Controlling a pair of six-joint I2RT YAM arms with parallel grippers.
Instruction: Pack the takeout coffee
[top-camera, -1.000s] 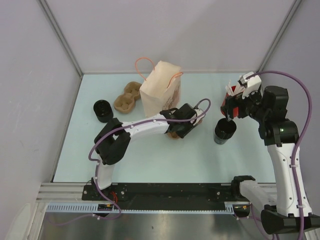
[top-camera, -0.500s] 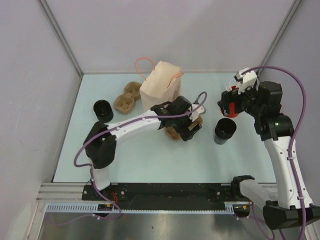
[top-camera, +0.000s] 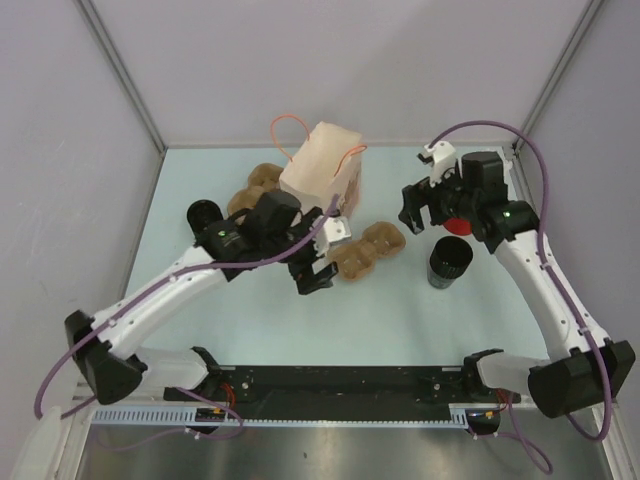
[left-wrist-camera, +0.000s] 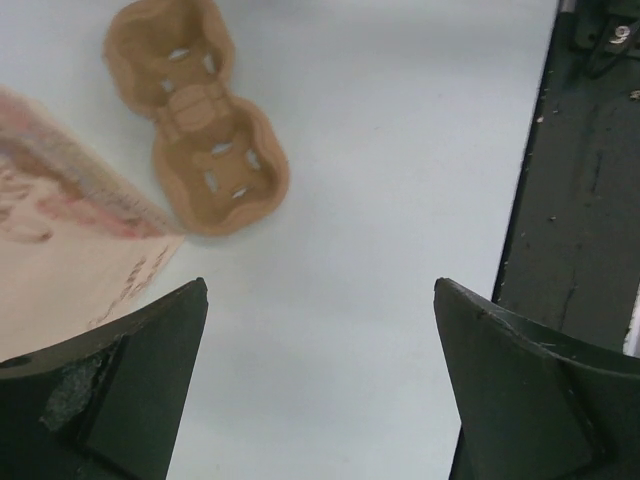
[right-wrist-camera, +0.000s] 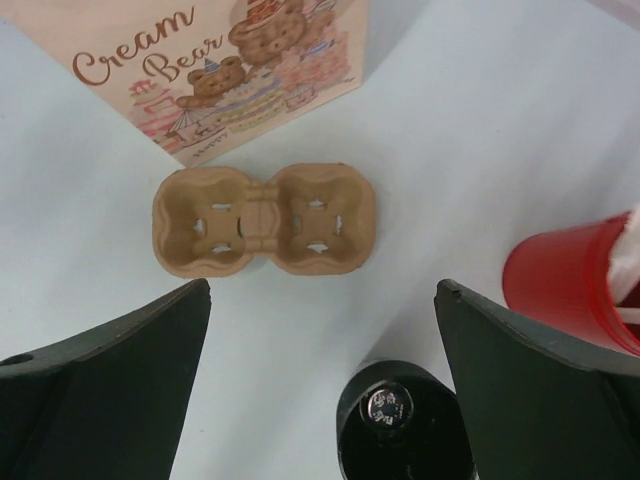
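Far to the left, the takeout coffee (top-camera: 203, 213) stands upright on the pale table (top-camera: 400, 320), near the left wall and partly behind my left forearm as seen from above; neither of my claws touches it. Just to its right a brown pulp cup carrier (top-camera: 256, 186) lies against the back left corner of the paper bag (top-camera: 320, 168). My left claw (top-camera: 322, 255) hangs in front of that bag with its fingers (left-wrist-camera: 130, 400) spread wide and nothing between them. Its own camera shows only bare table in the gap, with the bag's printed side at the left edge. A second cup carrier (top-camera: 366, 250) lies flat just to the right of that claw, in front of the bag, both its pockets unfilled. Further right, my right claw (top-camera: 424, 208) is released too, jaws as wide as they go, holding nothing and looking down on that carrier. Below it a taller black cup (top-camera: 449, 262) stands alone, and the red cup (right-wrist-camera: 570, 285) with white sticks stands just behind that cup, half under my right wrist.
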